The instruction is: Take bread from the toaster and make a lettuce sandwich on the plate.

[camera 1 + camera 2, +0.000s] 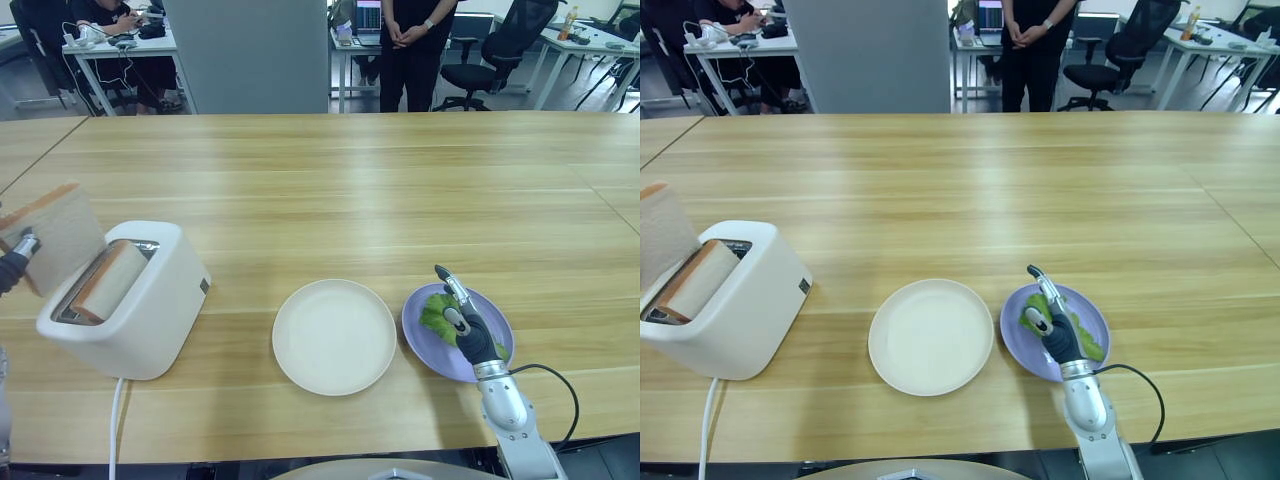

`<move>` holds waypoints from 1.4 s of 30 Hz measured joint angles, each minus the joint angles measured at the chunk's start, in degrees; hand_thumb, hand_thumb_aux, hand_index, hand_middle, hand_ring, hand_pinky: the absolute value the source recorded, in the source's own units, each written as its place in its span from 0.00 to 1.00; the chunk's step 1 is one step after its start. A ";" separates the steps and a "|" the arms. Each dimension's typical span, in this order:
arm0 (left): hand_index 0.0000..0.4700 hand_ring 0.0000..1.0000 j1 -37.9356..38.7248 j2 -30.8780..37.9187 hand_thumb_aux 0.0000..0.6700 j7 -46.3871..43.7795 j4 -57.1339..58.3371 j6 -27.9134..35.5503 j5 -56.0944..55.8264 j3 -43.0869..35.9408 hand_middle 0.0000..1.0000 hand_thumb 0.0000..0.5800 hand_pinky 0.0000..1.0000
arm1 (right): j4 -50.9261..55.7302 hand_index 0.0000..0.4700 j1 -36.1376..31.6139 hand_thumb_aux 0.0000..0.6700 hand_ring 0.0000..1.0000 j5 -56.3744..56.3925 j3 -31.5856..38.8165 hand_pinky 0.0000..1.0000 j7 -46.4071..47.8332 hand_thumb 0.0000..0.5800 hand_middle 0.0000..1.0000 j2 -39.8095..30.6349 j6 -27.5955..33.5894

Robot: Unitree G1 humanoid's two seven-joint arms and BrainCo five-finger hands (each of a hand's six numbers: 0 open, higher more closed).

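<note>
black robot hand (470,338), silver forearm (505,402), black cable (543,365)
</note>
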 measured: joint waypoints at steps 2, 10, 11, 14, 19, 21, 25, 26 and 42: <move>0.98 0.21 -0.62 -0.33 1.00 0.01 -0.09 -0.21 -1.40 0.13 0.21 1.00 0.21 | 0.04 0.00 -0.26 0.00 0.00 -0.04 0.12 0.00 0.15 0.00 0.00 0.02 0.00; 0.98 0.24 -9.43 -3.54 1.00 -4.31 -4.92 1.88 -15.21 1.65 0.24 1.00 0.24 | 1.04 0.00 -1.57 0.00 0.00 -0.06 0.34 0.00 0.49 0.00 0.00 0.24 -0.01; 0.98 0.24 -10.88 -3.70 1.00 -4.98 -5.83 2.76 -17.25 1.73 0.24 1.00 0.24 | 1.05 0.00 -1.73 0.00 0.00 -0.06 0.38 0.00 0.51 0.00 0.00 0.27 -0.01; 0.98 0.26 -14.78 -4.88 1.00 -8.35 -8.90 7.44 -24.17 0.92 0.26 1.00 0.26 | 1.04 0.00 -1.93 0.00 0.00 -0.06 0.50 0.00 0.53 0.00 0.00 0.34 -0.01; 0.98 0.30 -19.81 -8.15 1.00 -12.81 -14.19 17.95 -34.05 -5.29 0.30 1.00 0.30 | 0.71 0.00 -3.27 0.00 0.00 -0.03 0.37 0.00 1.09 0.00 0.00 0.23 0.51; 0.98 0.32 -21.03 -9.03 1.00 -15.46 -16.47 22.54 -37.47 -10.10 0.32 1.00 0.32 | -0.48 0.00 -4.94 0.00 0.00 0.03 -0.25 0.00 1.58 0.00 0.00 -0.16 1.47; 0.98 0.32 -21.23 -12.27 1.00 -18.74 -18.70 29.19 -40.64 -20.18 0.32 1.00 0.32 | -2.45 0.00 -9.11 0.00 0.00 0.07 -1.89 0.00 2.74 0.00 0.00 -2.79 2.91; 0.98 0.32 -21.08 -13.46 1.00 -18.98 -18.97 30.43 -40.82 -22.80 0.32 1.00 0.32 | -2.42 0.00 -10.61 0.00 0.00 0.02 -2.56 0.00 3.01 0.00 0.00 -3.75 3.07; 0.98 0.36 -10.07 -20.83 1.00 -20.28 -13.18 28.35 -29.29 -49.17 0.36 1.00 0.36 | 15.69 0.00 -25.10 0.00 0.00 -4.88 -3.94 0.00 5.43 0.00 0.00 -20.80 -7.56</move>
